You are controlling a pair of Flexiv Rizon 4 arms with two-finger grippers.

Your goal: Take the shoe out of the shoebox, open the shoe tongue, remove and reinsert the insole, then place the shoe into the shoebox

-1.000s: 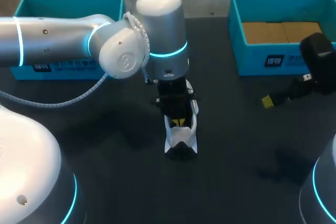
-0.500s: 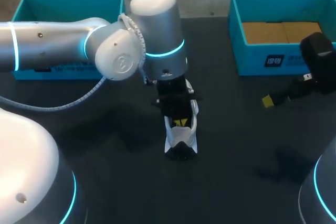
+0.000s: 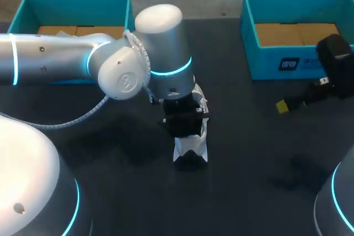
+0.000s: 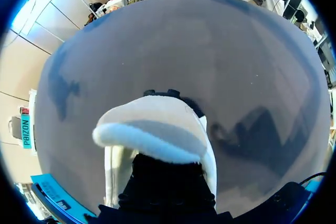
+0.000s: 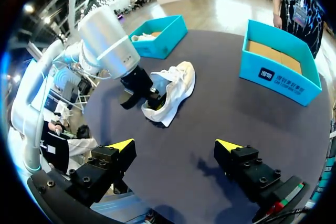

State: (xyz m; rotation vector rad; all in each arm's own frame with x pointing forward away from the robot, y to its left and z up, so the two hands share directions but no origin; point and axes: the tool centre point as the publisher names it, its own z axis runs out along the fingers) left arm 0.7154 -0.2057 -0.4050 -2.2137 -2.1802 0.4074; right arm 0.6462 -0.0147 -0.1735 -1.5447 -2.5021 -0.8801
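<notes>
A white shoe [image 3: 191,148] with a light beige toe stands in the middle of the black table, also seen in the right wrist view [image 5: 177,83]. My left gripper [image 3: 185,124] points down into the shoe's opening. In the left wrist view the white padded heel stands just ahead of the black fingers, and the yellow tips are hidden inside the shoe. The left gripper [image 5: 150,103] is shut; whether it pinches anything is hidden. My right gripper [image 5: 176,145] hangs open and empty above the table's right side, well away from the shoe.
Two teal open boxes with cardboard floors stand at the back: one at the left [image 3: 32,3], one at the right [image 3: 250,42]. My left arm [image 3: 61,62] stretches across the table's left half. A bare black tabletop [image 3: 254,192] lies in front of the shoe.
My left arm has shifted slightly left and toward the front, and its gripper now covers the shoe opening, so the yellow tips no longer show. The right arm has stayed still.
</notes>
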